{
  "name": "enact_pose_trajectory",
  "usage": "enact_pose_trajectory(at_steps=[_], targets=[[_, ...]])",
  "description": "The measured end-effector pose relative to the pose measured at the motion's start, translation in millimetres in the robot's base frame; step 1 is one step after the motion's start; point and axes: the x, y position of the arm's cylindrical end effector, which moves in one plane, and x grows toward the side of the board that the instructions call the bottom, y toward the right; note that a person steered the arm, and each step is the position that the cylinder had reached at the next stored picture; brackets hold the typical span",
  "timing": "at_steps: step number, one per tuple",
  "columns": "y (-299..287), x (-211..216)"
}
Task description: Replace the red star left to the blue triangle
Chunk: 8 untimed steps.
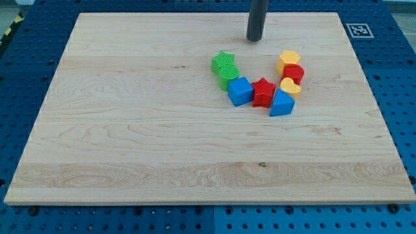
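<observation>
The red star (263, 91) lies near the middle of the wooden board (130, 130), touching the blue triangle (281, 104) at its lower right and the blue cube (240, 91) at its left. My tip (254, 39) stands near the view's top, well above the red star and apart from every block.
A green star (223, 62) and a green round block (228, 75) sit to the upper left of the blue cube. A yellow hexagon (289, 60), a red round block (293, 73) and a yellow heart (290, 86) form a column to the right of the red star.
</observation>
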Motion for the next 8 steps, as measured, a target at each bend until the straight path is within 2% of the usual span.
enact_pose_trajectory(at_steps=[2, 6, 8], targets=[[-2.0, 24.3], [1.0, 118.6], [1.0, 139.9]])
